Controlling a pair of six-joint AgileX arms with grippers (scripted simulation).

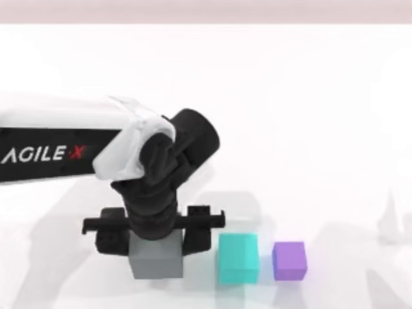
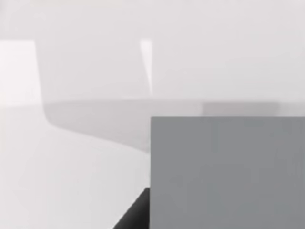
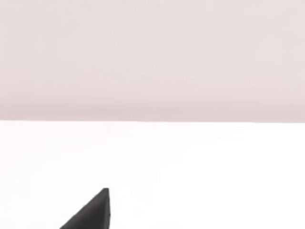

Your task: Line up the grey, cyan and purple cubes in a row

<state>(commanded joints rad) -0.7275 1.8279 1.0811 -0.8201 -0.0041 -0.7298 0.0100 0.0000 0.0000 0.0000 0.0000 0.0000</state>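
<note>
The grey cube [image 1: 158,262] sits near the table's front edge, left of the cyan cube [image 1: 238,257] and the purple cube [image 1: 289,261]. The three stand side by side in a row, with small gaps between them. My left gripper [image 1: 156,248] reaches down over the grey cube, a finger pressed against each side, shut on it. In the left wrist view the grey cube [image 2: 228,171] fills the lower right of the frame, with one dark finger [image 2: 138,214] flush against its edge. My right gripper is outside the top view; only one fingertip [image 3: 95,212] shows in its wrist view, set far to the side, open and holding nothing.
The left arm [image 1: 58,151] stretches in from the left edge of the white table [image 1: 309,129]. The back wall runs along the far edge [image 1: 206,11].
</note>
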